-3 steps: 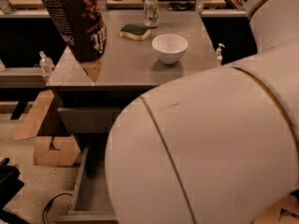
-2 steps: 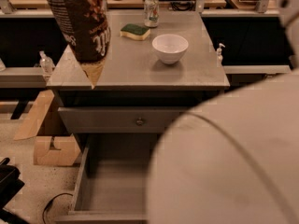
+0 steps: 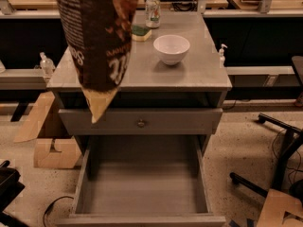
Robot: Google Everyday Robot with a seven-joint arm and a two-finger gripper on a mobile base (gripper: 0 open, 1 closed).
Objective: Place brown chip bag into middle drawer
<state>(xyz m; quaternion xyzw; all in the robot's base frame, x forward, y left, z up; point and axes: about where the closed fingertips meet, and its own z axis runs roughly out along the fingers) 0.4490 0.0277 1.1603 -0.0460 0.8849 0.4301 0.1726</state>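
Observation:
The brown chip bag [image 3: 97, 37] hangs in the air at the upper left, close to the camera, tan corner pointing down. It hangs in front of the cabinet's left side, above the drawers. Its top end runs out of the top edge. My gripper is out of view above that edge, so its hold on the bag does not show. The middle drawer [image 3: 142, 188] is pulled out at the bottom, a grey tray with a bare floor. Above it is a shut drawer front with a round knob [image 3: 140, 123].
On the grey cabinet top [image 3: 142, 72] stand a white bowl [image 3: 171, 48], a green-and-yellow sponge [image 3: 141, 32] and a can [image 3: 152, 12]. Cardboard boxes [image 3: 54, 152] lie on the floor at left. A chair base [image 3: 279, 164] stands at right.
The big white arm that covered the right and lower part of the view has gone out of view. The bag now looks larger and further right, and the open drawer shows fully.

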